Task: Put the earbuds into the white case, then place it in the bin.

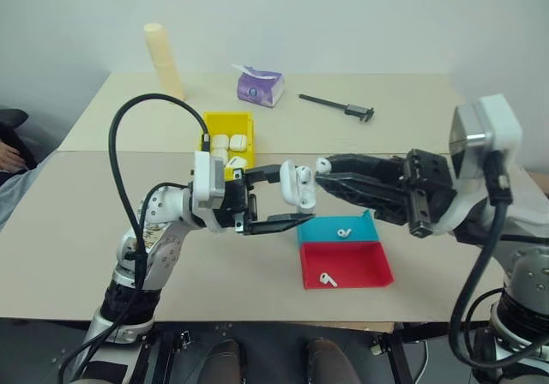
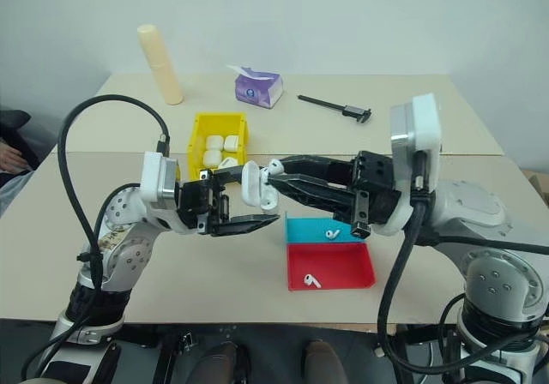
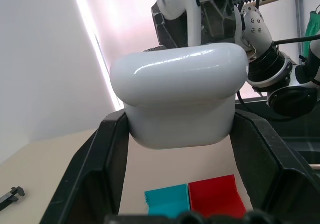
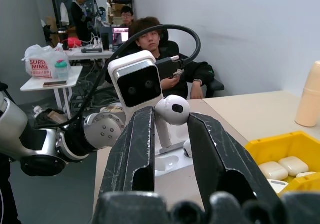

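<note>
2 pincers, white case point(image 1: 298, 186), earbud point(image 4: 172, 110)

Beige table point(image 1: 103, 221) with bin point(image 1: 225, 125), trays, tissues, caliper

Your two head views look forward and down over the beige table point(image 1: 77, 230) from above, both taking in the same spread out to the far wall, the right eye set slightly to one side so everything sits a little further left in it. Your left wrist view looks along its own fingers, very near, with the white case point(image 3: 180, 99) right up against the lens, the right gripper point(image 3: 200, 9) close behind it and the teal tray point(image 3: 167, 200) and red tray point(image 3: 216, 196) below. Your right wrist view faces the opposite way, out over the table edge toward seated people in the room, with the bin point(image 4: 290, 149) at its side. Both wrist views share the meeting point of the two grippers, which your head views see at mid-table.
</note>
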Action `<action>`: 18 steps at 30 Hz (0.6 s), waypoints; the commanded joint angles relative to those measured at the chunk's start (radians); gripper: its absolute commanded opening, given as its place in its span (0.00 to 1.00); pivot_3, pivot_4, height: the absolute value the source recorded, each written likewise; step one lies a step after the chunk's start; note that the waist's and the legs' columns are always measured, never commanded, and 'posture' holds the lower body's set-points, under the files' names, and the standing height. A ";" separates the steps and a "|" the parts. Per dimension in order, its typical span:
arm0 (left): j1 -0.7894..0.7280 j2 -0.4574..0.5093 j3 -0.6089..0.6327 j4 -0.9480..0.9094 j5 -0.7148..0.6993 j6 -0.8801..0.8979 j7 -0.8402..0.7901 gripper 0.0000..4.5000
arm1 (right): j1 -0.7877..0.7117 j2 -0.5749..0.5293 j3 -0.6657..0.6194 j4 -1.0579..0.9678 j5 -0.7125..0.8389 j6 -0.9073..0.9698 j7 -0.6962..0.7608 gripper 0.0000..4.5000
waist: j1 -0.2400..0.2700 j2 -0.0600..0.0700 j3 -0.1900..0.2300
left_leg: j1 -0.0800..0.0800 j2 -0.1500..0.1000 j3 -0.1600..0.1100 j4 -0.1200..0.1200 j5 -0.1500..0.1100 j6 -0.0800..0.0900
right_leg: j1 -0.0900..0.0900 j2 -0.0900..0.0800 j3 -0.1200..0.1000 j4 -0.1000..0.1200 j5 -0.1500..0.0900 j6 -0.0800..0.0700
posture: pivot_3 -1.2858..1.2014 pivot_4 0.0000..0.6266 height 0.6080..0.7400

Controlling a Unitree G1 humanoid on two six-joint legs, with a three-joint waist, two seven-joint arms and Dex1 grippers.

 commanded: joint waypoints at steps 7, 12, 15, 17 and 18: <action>-0.013 -0.011 0.006 -0.023 0.019 -0.011 0.021 0.61 | 0.005 -0.033 0.079 0.024 -0.086 -0.102 0.048 0.28 | 0.001 0.000 0.000 | 0.000 0.000 0.000 0.000 0.000 0.000 | 0.000 0.000 0.000 0.000 0.000 0.000 | 0.52 0.24 1.00; -0.015 -0.011 0.011 -0.027 0.019 -0.011 0.027 0.61 | 0.025 -0.036 0.095 0.023 -0.110 -0.128 0.064 0.28 | 0.001 0.000 0.000 | 0.000 0.000 0.000 0.000 0.000 0.000 | 0.000 0.000 0.000 0.000 0.000 0.000 | 0.52 0.24 1.00; -0.020 -0.016 0.011 -0.021 0.024 -0.019 0.030 0.61 | 0.037 -0.044 0.116 0.017 -0.143 -0.142 0.069 0.28 | 0.001 0.000 0.000 | 0.000 0.000 0.000 0.000 0.000 0.000 | 0.000 0.000 0.000 -0.001 0.000 0.000 | 0.52 0.24 1.00; -0.025 -0.019 0.011 -0.015 0.027 -0.023 0.033 0.61 | 0.041 -0.043 0.118 0.018 -0.147 -0.151 0.076 0.28 | 0.001 0.000 0.000 | 0.000 0.000 0.000 0.000 0.000 0.000 | 0.000 0.000 0.000 0.000 0.000 0.000 | 0.52 0.24 1.00; -0.027 -0.021 0.011 -0.013 0.030 -0.024 0.034 0.61 | 0.044 -0.043 0.119 0.018 -0.153 -0.157 0.078 0.28 | 0.001 0.000 0.000 | 0.000 0.000 0.000 0.000 0.000 0.000 | 0.000 0.000 0.000 0.000 0.000 0.000 | 0.52 0.24 1.00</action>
